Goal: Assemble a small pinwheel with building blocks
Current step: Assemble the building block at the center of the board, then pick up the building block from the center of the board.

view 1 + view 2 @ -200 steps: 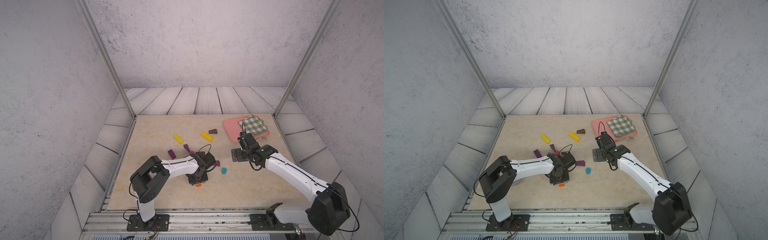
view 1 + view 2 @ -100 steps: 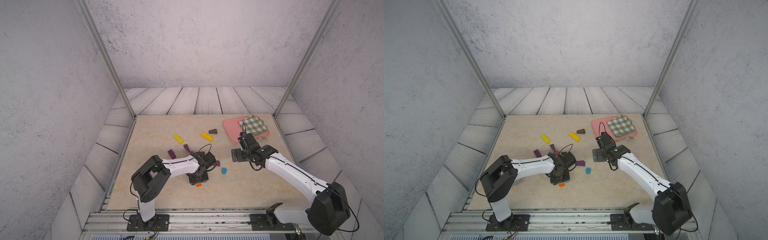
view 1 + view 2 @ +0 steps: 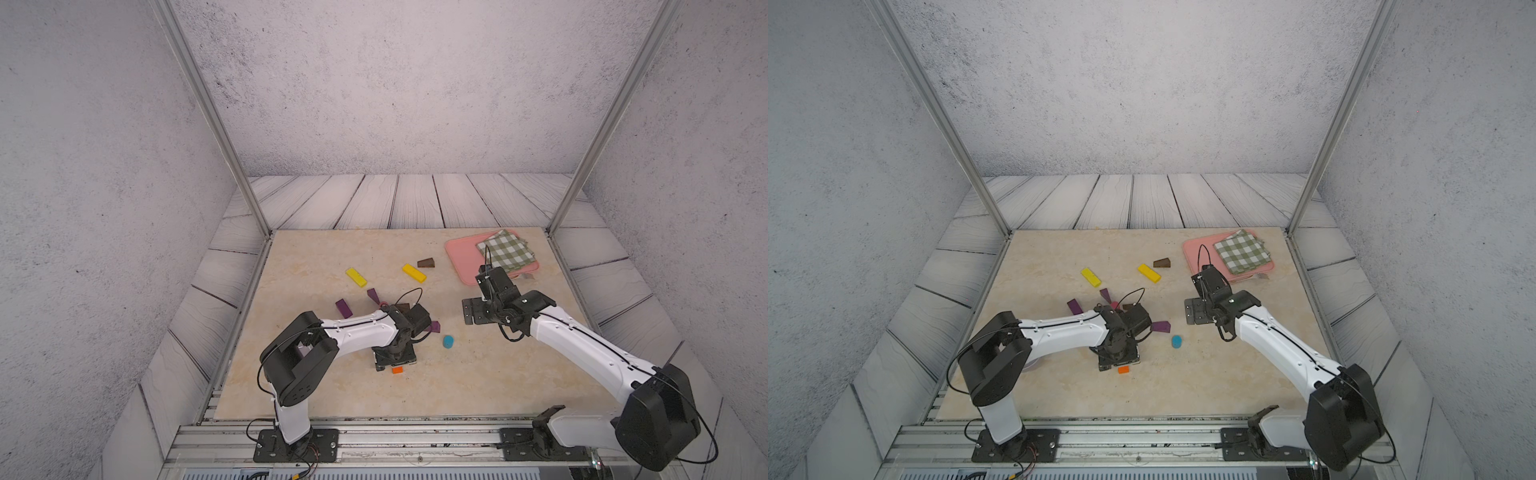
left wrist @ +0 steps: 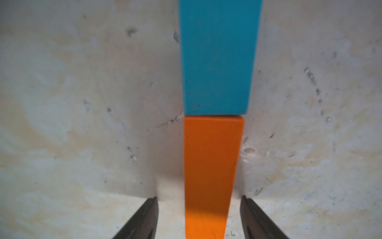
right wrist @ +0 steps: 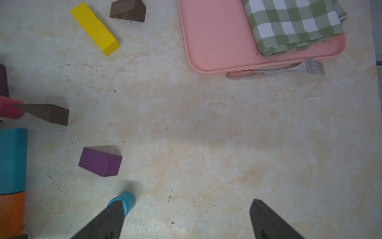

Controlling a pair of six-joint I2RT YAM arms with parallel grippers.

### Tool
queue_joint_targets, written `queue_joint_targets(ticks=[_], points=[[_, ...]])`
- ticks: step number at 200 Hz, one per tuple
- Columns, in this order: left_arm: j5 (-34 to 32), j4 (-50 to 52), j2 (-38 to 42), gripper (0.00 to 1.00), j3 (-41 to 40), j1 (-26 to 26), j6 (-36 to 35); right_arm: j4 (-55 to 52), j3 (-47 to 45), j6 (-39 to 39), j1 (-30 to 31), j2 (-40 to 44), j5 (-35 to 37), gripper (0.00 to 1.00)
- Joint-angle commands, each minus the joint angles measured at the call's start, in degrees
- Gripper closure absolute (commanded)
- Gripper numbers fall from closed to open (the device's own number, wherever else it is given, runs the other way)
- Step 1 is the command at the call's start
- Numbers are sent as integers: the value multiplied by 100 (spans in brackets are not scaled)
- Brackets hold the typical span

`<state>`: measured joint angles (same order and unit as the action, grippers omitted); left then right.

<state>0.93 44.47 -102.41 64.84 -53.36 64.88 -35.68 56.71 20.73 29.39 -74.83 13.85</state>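
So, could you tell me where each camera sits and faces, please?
Top views: high above the front rail, facing down at the table; left arm and right arm show whole.
Left wrist: on that wrist, looks down past the left gripper at the orange bar and teal bar.
Right wrist: likewise, past the right gripper at the pink tray.
Shared: both wrist views show those two bars.

Colour record, items on the desk (image 5: 206,124).
Bars: orange bar (image 4: 210,169), teal bar (image 4: 217,58), yellow bar (image 3: 414,273), another yellow bar (image 3: 356,277). Wedges: brown wedge (image 5: 128,10), purple wedge (image 5: 100,161). Cylinders: blue cylinder (image 3: 448,341), pink cylinder (image 5: 8,109). Tray (image 5: 217,41) is pink; cloth (image 5: 293,27) carries a green-and-white check; fork (image 5: 289,70) is silver; desk is cream, mottled tan.
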Motion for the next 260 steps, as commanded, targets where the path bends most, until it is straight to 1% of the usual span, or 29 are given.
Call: queue_joint_targets(ticks=[1, 4, 7, 8, 10, 37, 47, 59, 69, 75, 81, 88, 97, 104, 111, 117, 126, 137, 156, 174, 186, 203, 220, 238, 260], points=[[-225, 449, 510, 23, 192, 23, -31, 34, -85, -69, -22, 135, -242, 1], [-239, 477, 578, 19, 226, 19, -48, 33, -89, -80, -23, 135, -286, 1], [-258, 524, 648, 8, 257, 26, -62, 42, -96, -91, -21, 147, -339, 1], [-264, 543, 677, 6, 266, 27, -67, 47, -97, -102, -21, 150, -356, 1], [-276, 571, 726, 4, 290, 28, -84, 56, -105, -124, -21, 159, -391, 1], [-690, 1233, 1491, 4, 725, 76, -303, 82, -196, -63, -15, 287, -881, 0], [-920, 1411, 1865, 4, 813, 166, -409, 167, -301, 61, 1, 343, -1072, 3], [-1152, 1402, 2370, 4, 723, 381, -502, 356, -495, 191, 63, 423, -1247, 7], [-1090, 1057, 2833, 4, 392, 724, -717, 581, -648, 292, 229, 452, -1337, 9], [-859, 676, 3170, 4, 82, 1043, -883, 678, -723, 341, 355, 439, -1337, 10], [-436, 129, 3469, 4, -343, 1373, -1089, 754, -779, 388, 508, 384, -1277, 11], [374, -610, 3773, 4, -880, 1960, -1296, 830, -810, 431, 722, 293, -1165, 11], [1235, -1374, 4056, 4, -1458, 2678, -1300, 861, -781, 461, 955, 96, -1033, 12], [1555, -1684, 4190, 4, -1723, 3077, -1254, 791, -703, 513, 1112, -72, -870, 13], [1520, -1569, 4222, 4, -1750, 3332, -1364, 750, -638, 549, 1224, -240, -731, 13], [1236, -1235, 4201, 4, -1600, 3418, -1566, 736, -596, 591, 1267, -357, -667, 15], [698, -705, 4089, 4, -1290, 3429, -1911, 753, -595, 669, 1286, -486, -636, 19], [204, -185, 3958, 4, -939, 3438, -2187, 898, -666, 712, 1291, -591, -665, 22], [-196, 31, 3868, 4, -667, 3476, -2563, 1036, -658, 747, 1288, -890, -757, 28], [-97, -85, 3809, 4, -599, 3754, -2697, 1048, -554, 788, 1289, -1208, -784, 31], [89, -146, 3732, 4, -574, 3974, -2801, 996, -472, 814, 1289, -1421, -744, 33], [194, -171, 3667, 4, -560, 4156, -2936, 864, -351, 894, 1289, -1662, -699, 34], [193, -175, 3682, 4, -585, 4219, -3111, 829, -319, 966, 1288, -1813, -665, 35], [15, -150, 3759, 4, -661, 4238, -3247, 852, -312, 1007, 1293, -1909, -606, 36], [-148, -112, 3860, 4, -767, 4266, -3397, 806, -202, 989, 1289, -2094, -546, 43]])
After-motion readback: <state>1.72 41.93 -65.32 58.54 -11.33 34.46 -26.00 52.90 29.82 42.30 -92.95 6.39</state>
